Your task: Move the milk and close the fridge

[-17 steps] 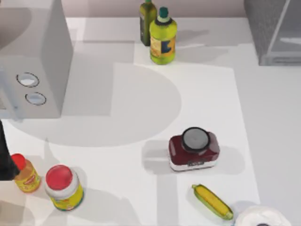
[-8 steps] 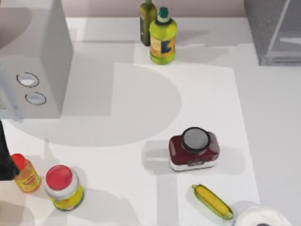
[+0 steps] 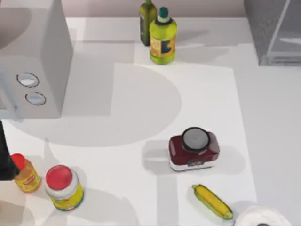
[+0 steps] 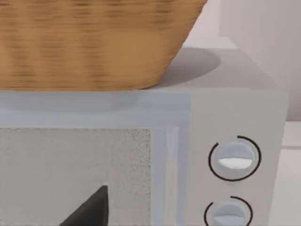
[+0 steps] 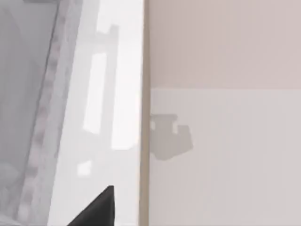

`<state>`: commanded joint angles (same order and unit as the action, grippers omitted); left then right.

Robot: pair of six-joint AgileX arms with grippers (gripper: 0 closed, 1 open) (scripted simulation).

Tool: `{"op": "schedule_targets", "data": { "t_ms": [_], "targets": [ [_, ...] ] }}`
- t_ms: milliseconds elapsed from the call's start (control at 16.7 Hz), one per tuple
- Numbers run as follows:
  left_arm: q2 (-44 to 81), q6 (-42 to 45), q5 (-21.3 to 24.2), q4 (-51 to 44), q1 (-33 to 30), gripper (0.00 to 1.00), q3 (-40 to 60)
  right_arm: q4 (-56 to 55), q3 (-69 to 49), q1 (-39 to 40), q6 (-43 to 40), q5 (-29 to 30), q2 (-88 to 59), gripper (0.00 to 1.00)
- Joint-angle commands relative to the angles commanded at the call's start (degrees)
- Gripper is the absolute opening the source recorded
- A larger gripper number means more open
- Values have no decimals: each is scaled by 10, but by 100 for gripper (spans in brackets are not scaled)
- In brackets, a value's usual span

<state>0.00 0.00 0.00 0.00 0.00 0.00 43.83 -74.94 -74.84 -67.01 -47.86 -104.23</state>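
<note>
Right wrist view, dark finger tip [image 5: 96, 207] near speckled dark-grey fridge [image 5: 42, 117] with pale inside, finger spread impossible to tell, left arm [image 3: 5, 157] parked at tabletop's [image 3: 141, 117] left edge.

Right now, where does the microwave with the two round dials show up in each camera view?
Top view: the microwave stands at the table's left edge, toward the far side.
Left wrist view: the microwave's front is seen close up, with a wicker basket on top.
Right wrist view: this camera faces the fridge, its speckled edge and pale panel, beside a beige wall.
Shared landmark: the two round dials, in the top and left wrist views.
</note>
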Motion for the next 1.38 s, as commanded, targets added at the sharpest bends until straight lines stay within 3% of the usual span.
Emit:
{"op": "schedule_targets", "data": {
  "t_ms": [240,420,960,1140,1380],
  "targets": [
    [0,0,0,0,0,100,0,-163,3,115,195,23,-3,100],
    [0,0,0,0,0,100,0,-244,7,186,280,43,-4,100],
    [0,0,0,0,0,100,0,-281,15,218,318,59,0,100],
    [0,0,0,0,0,100,0,-311,39,270,368,111,15,100],
    [0,0,0,0,0,100,0,-356,78,414,455,218,42,100]
  ]
}}
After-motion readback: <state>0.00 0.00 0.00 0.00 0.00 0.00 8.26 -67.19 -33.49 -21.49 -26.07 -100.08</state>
